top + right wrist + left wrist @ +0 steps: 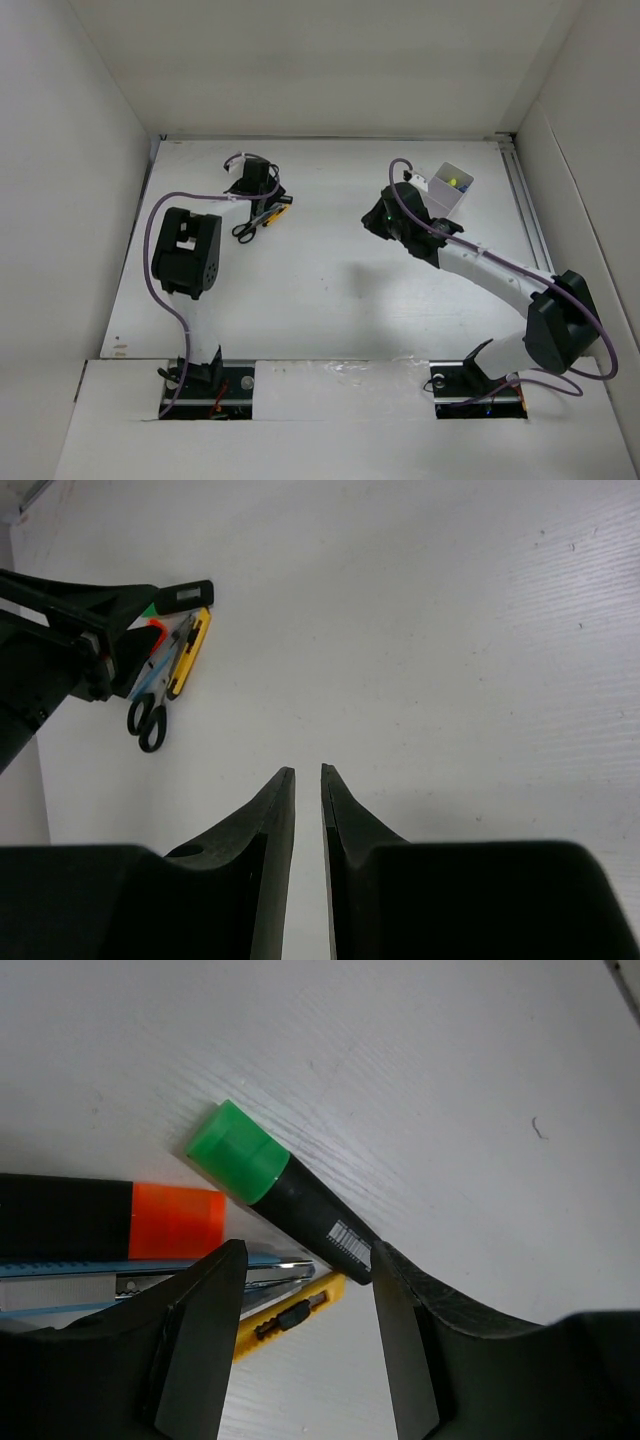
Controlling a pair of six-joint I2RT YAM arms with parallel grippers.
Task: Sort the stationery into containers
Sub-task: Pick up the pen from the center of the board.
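Observation:
The stationery lies in a pile at the far left of the table. The left wrist view shows a black marker with a green end (275,1185), an orange-and-black marker (110,1218), a bluish utility knife and a yellow utility knife. My left gripper (308,1260) hangs open just over them, gripping nothing, and the black marker's tail touches its right fingertip. Small black scissors (245,230) lie beside the pile. The white container (455,190) stands at the far right with something yellow inside. My right gripper (306,770) is over bare table, its jaws slightly apart and empty.
White walls box in the table on the left, back and right. From the right wrist view the pile with the scissors (148,720) and the left gripper (100,630) lies far off at the upper left. The right arm (480,265) reaches diagonally from its base toward the container.

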